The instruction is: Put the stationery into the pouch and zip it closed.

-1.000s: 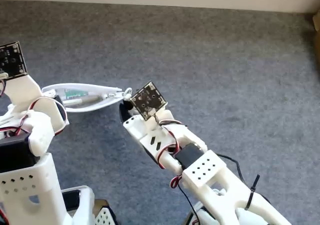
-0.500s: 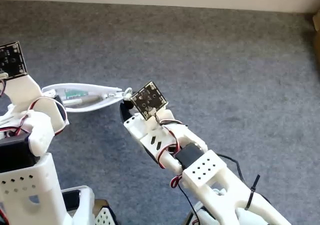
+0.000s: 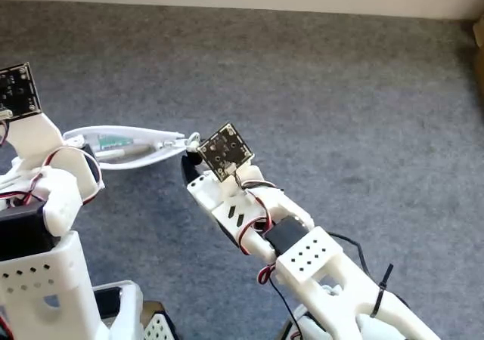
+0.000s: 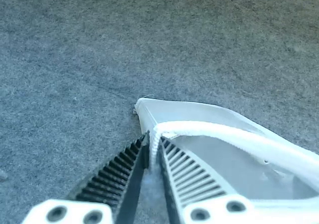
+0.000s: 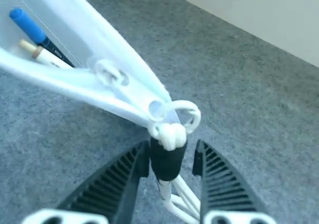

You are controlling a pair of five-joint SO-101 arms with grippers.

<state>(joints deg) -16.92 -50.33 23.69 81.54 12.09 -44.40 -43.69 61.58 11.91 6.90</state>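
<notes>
Pouch [image 3: 125, 145] of clear white plastic hangs above the grey carpet [image 3: 340, 91] between the two arms, its mouth gaping along most of its length. Inside I can make out a blue-capped pen [image 5: 30, 25] with a cream pen [image 5: 42, 55] beside it. The left gripper [image 4: 149, 139] is clamped tight on the zip edge at one end. At the other end the right gripper [image 5: 172, 152] sits with its jaws spread either side of the black zip pull [image 5: 166, 164]. One jaw just touches it and the other stands slightly apart. A white cord ring [image 5: 185, 115] loops from the pull's pouch end.
</notes>
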